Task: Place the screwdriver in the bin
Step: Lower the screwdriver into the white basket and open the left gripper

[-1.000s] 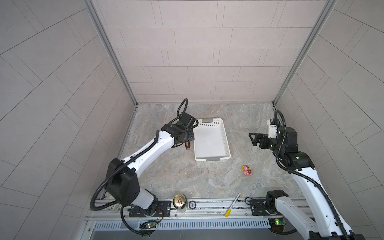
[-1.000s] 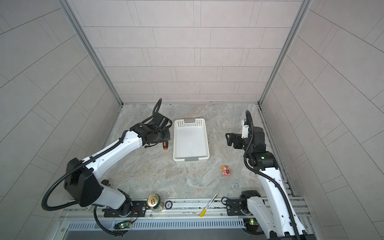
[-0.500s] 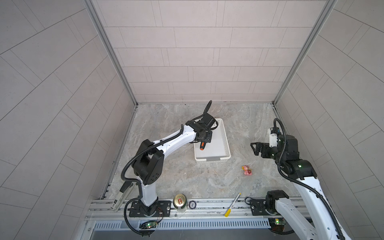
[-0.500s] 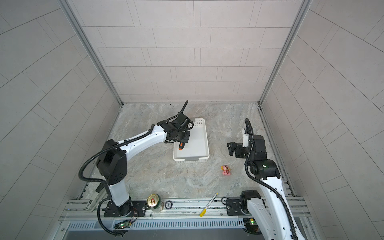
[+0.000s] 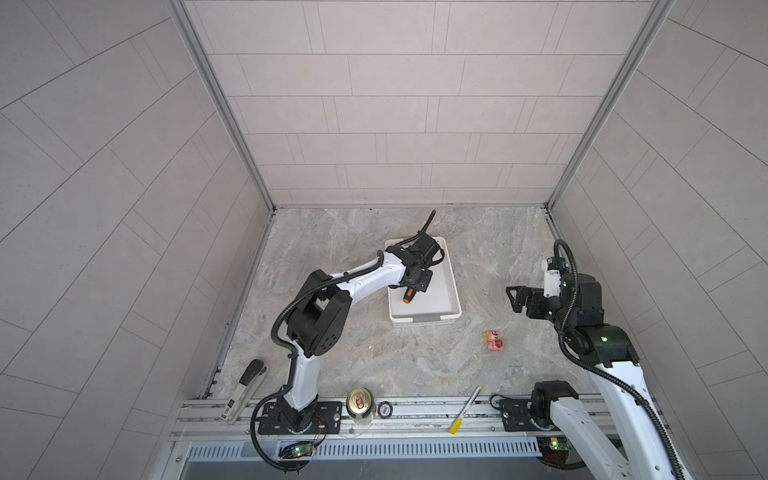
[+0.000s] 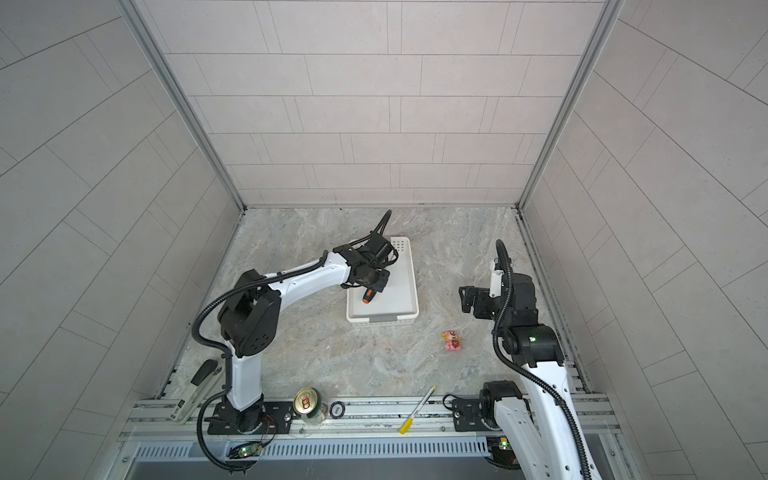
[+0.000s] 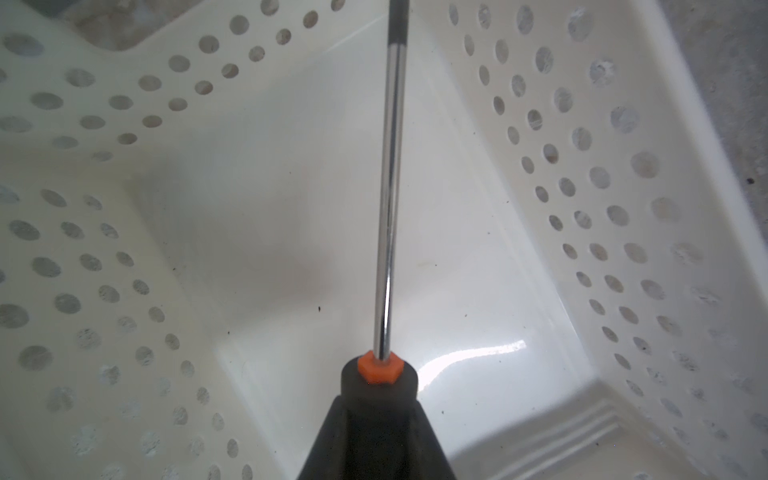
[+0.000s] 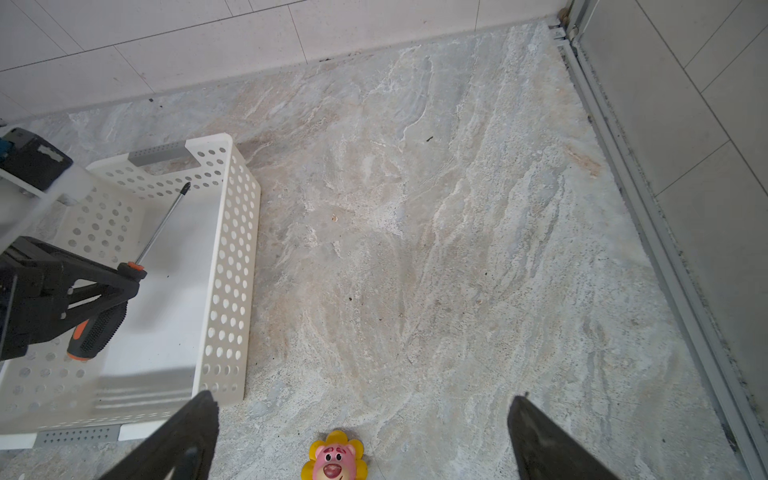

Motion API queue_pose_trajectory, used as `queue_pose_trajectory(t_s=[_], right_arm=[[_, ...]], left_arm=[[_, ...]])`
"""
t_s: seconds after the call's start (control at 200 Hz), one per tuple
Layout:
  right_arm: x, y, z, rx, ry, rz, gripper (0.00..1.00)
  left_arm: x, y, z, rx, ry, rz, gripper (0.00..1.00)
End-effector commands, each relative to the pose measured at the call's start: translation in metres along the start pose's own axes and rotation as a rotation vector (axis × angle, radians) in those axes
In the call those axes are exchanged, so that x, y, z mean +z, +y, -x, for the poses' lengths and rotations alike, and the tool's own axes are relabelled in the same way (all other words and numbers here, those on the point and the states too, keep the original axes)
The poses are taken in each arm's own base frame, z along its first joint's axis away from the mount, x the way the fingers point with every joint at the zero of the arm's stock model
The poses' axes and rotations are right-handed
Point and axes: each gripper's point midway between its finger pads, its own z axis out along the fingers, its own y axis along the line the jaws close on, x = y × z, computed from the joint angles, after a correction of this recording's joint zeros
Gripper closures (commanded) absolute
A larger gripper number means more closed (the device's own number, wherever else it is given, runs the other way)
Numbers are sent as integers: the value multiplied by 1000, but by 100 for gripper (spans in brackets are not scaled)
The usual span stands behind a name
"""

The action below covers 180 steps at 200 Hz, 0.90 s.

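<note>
In both top views I see my left tool out over the bin, pinching the screwdriver by its black handle, with the orange butt end poking out towards the near end of the bin. From up there the shaft is hidden under the tool. The left wrist view fills that in: the bright shaft runs away from the handle above the bin's white floor, perforated walls on both sides. From the right wrist view I get the side-on picture: the screwdriver hangs inside the bin's outline, tip pointing at the far short wall, and it looks clear of the floor, though I can't be sure.

My right tool hovers well apart from the bin, spread wide with nothing between its fingers. A small pink toy sits on the counter just below it.
</note>
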Motion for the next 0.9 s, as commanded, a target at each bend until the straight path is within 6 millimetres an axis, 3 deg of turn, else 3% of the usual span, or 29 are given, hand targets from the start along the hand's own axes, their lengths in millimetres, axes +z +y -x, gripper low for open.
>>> queue_pose_trajectory(t_s=[0.0,0.526,0.896], right_arm=[[-3,-7,-8,-7,13,-35,0],[-5,-15,-12,1,0,-71,0],[-6,-16,-11,2,-7,-80,1]], left_arm=[[3,-12,8,30,-5,-34,94],[30,-7,-3,19,95,27,85],[27,-9,-2,11,102,15,61]])
